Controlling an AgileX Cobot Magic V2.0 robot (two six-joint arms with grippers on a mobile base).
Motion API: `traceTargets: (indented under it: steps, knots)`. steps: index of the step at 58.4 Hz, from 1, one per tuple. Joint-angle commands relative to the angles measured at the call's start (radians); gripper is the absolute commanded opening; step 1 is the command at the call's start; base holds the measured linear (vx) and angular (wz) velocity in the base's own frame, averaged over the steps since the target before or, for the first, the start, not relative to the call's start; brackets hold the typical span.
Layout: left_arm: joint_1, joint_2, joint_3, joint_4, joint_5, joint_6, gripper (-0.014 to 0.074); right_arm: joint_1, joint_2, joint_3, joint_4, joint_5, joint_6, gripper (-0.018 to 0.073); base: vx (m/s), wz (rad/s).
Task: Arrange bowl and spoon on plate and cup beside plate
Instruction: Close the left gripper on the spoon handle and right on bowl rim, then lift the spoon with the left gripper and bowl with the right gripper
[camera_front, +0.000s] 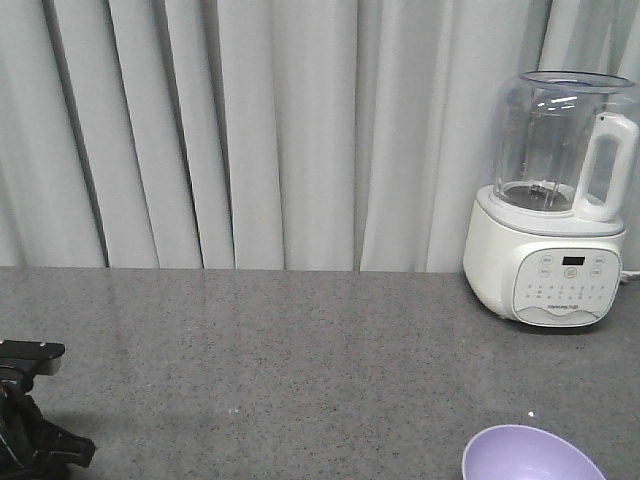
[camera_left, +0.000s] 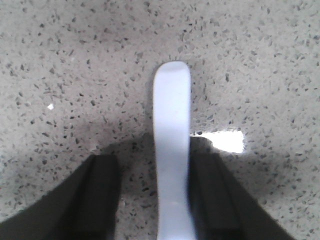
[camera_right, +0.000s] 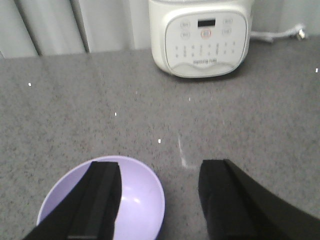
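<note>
Spoon (camera_left: 171, 150) lay flat on counter (camera_left: 75, 60), handle between the spread fingers of left gripper (camera_left: 154, 165), not yet pinched. Judged light, stiff, slick plastic; best taken mid-handle. Right gripper (camera_right: 160, 172) released, straddling rim of bowl (camera_right: 142, 200).

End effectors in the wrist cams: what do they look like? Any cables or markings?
Left end effector and right end effector each show two matte black, flat, wedge-shaped fingers with squared tips. No cables or markings visible. Front view: black arm hardware with a flat bracket.
</note>
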Motion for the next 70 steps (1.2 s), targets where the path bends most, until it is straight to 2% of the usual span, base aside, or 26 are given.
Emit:
traceTargets:
  steps: [1,15,28,46,58,70]
  knots:
    - [-0.007,-0.033,-0.025,-0.020,0.004,-0.007,0.0266,-0.007,0.046,-0.102,-0.003,0.067,0.020,0.0438,0.00,0.00]
    - [-0.007,-0.033,-0.025,-0.020,0.032,-0.007,-0.0006,-0.006,0.175,-0.276,-0.004,0.291,-0.027,0.0438,0.00,0.00]
    - [-0.007,-0.061,-0.025,-0.018,0.051,-0.007,-0.0006,-0.006,0.303,-0.394,-0.011,0.408,-0.028,0.0438,0.00,0.00]
    - [-0.007,-0.227,-0.025,-0.009,0.005,-0.007,-0.0006,-0.006,0.553,-0.544,0.035,0.448,-0.137,0.0438,0.00,0.00]
    - [-0.006,-0.317,-0.025,0.028,-0.008,-0.007,-0.0006,-0.006,0.683,-0.561,0.091,0.497,-0.215,0.0438,0.00,0.00]
    - [-0.006,-0.380,-0.025,0.036,-0.008,-0.007,-0.0006,-0.006,0.780,-0.561,0.079,0.511,-0.229,0.0438,0.00,0.00]
